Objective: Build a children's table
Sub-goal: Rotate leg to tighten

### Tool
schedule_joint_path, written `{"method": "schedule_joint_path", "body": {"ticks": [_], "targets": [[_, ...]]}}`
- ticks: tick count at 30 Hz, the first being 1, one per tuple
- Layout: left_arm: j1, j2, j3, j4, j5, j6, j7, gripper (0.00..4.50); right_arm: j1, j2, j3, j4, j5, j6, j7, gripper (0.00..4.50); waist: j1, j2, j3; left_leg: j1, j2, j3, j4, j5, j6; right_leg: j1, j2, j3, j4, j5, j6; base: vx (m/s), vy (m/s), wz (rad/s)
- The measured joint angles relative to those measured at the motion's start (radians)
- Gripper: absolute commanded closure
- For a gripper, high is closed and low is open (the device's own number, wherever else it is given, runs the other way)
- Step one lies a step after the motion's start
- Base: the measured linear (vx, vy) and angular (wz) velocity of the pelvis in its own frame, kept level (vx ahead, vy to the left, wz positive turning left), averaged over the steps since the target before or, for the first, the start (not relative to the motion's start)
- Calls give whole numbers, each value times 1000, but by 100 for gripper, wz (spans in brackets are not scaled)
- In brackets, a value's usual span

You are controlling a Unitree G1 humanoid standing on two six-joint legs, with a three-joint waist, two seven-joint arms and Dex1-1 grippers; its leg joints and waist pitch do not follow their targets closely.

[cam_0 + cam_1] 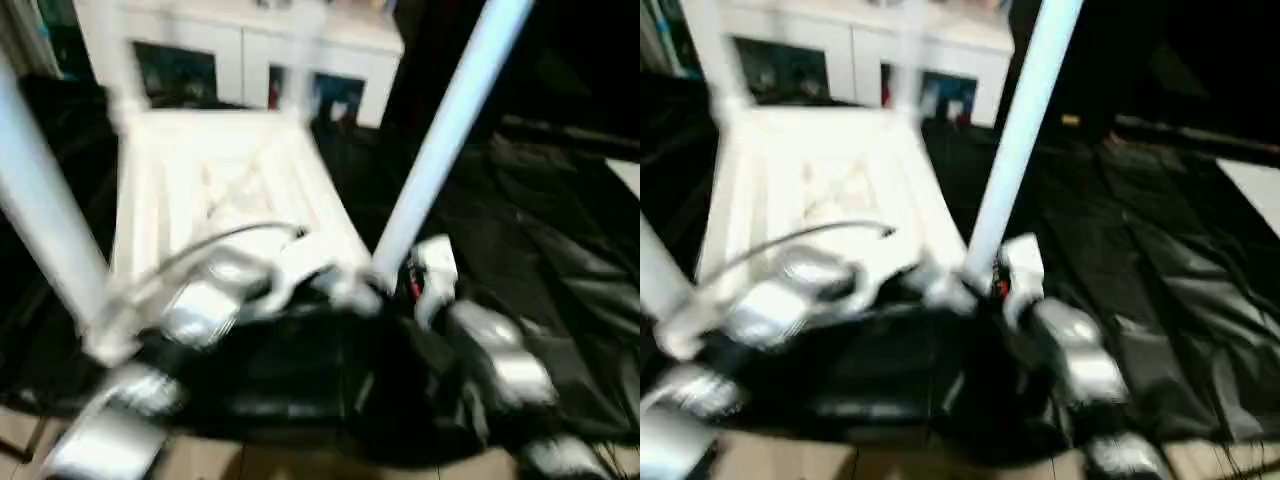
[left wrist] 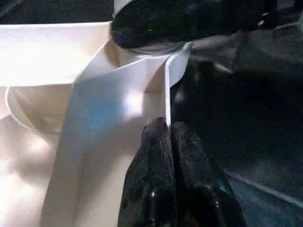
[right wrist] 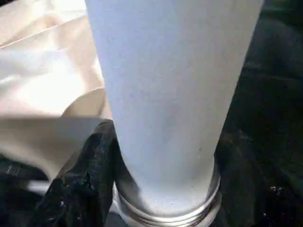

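The right claw [image 3: 163,189] clamps the base of a long white tapered tube leg [image 1: 445,135], its axis rising from the near right corner socket. The left claw [image 2: 170,137], fingers together, pinches the upturned white plastic table top's rim [image 2: 166,94] beside that corner.

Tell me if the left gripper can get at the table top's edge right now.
Probably yes: the left gripper, fingers shut, is already at a thin rib on the near side of the table top, with the rib between them. The right gripper flanks a leg.

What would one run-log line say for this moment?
right gripper: around leg | left gripper: shut, at tabletop rim | tabletop: upside down
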Motion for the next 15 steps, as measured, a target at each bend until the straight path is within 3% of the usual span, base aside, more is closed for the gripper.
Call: {"method": "schedule_joint_path", "body": {"ticks": [3,9,10,15], "targets": [[-33,-25,-4,47,26,-4,42,450,-51,35,-12,59,-9,-11,-85,192,-3,2,1,-1,0,-2,-1,0,0,0,1,-1,-7,0,0,0,0,0],[-41,-15,-18,63,39,-41,26,450,-37,7,-5,47,-25,-28,-7,192,3,3,2,-1,-1,-1,-1,0,0,0,1,1,-8,0,0,0,0,0],[-41,-12,-24,60,38,-48,13,450,-27,-11,2,36,-26,-33,27,136,5,3,2,-2,-1,0,-1,0,0,1,1,2,-7,3,-2,0,0,0],[-24,30,-34,14,17,-71,-78,450,49,-122,40,-70,-7,-25,237,102,20,4,3,-1,0,2,-7,0,0,0,1,2,-5,15,-1,32,-11,3]]}}
